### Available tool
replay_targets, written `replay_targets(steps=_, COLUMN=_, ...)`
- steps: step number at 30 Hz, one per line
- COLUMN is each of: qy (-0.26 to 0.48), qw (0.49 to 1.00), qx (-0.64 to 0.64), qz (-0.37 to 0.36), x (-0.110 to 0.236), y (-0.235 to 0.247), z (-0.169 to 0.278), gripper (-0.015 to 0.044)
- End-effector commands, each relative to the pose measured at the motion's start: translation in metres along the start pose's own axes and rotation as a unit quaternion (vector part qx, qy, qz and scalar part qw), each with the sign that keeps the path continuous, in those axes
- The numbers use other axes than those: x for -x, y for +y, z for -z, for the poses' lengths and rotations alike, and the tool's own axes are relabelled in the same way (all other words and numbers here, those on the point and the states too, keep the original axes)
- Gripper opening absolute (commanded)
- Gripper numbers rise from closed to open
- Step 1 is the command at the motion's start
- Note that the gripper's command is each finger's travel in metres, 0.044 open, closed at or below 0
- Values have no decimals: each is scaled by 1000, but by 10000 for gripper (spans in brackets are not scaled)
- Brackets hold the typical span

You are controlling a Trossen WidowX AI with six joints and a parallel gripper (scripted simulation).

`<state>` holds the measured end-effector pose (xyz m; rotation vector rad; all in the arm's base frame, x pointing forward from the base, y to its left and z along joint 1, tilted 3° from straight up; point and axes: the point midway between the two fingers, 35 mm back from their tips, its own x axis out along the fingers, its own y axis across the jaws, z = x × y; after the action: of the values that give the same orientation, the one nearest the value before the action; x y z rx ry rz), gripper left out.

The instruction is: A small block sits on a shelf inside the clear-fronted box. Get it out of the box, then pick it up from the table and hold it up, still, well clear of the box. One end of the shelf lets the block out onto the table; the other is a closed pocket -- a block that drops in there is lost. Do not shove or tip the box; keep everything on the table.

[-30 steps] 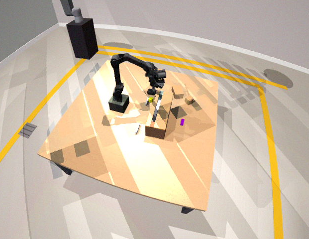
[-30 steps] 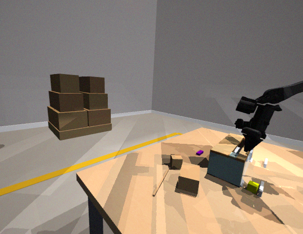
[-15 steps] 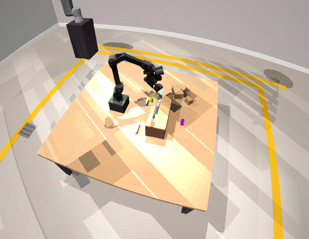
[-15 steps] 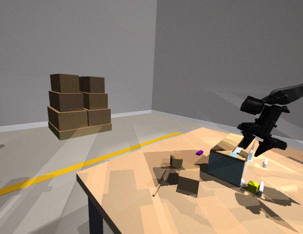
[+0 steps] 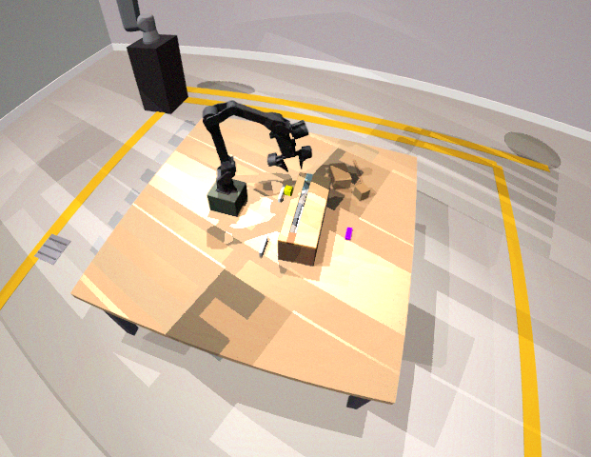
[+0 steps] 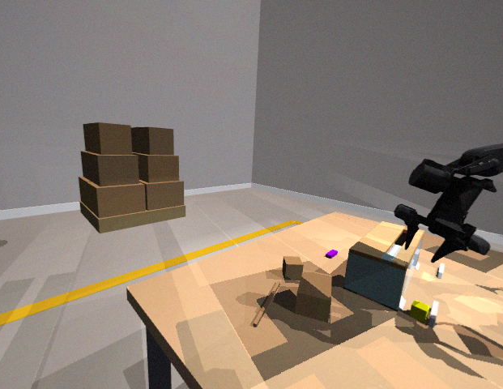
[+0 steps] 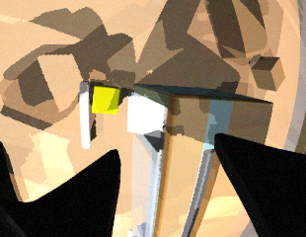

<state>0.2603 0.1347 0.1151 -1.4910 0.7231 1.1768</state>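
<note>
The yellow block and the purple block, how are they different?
The yellow block looks cube-shaped; the purple block is flatter and longer. The yellow block lies by the box's end nearest the pincer; the purple block lies apart, on the box's far side. Both rest on the table.

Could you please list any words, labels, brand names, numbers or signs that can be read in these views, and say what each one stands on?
There is no readable text in any view.
The box, the yellow block, the purple piece and the stacked cartons show plain faces with no print.
The arm and its gripper carry no visible brand mark.
The yellow lines on the floor are plain stripes, not lettering.
</note>
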Motion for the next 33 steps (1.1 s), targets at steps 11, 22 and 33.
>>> replay_targets(steps=11, qy=69, qw=774, qx=629, qz=13, x=8, y=12, z=-14, gripper=285)
replay_targets(steps=22, qy=69, qw=774, qx=629, qz=13, x=8, y=12, z=-14, gripper=285)
replay_targets(steps=33, qy=67, qw=776, qx=627, qz=12, x=-74, y=39, z=-18, gripper=285)
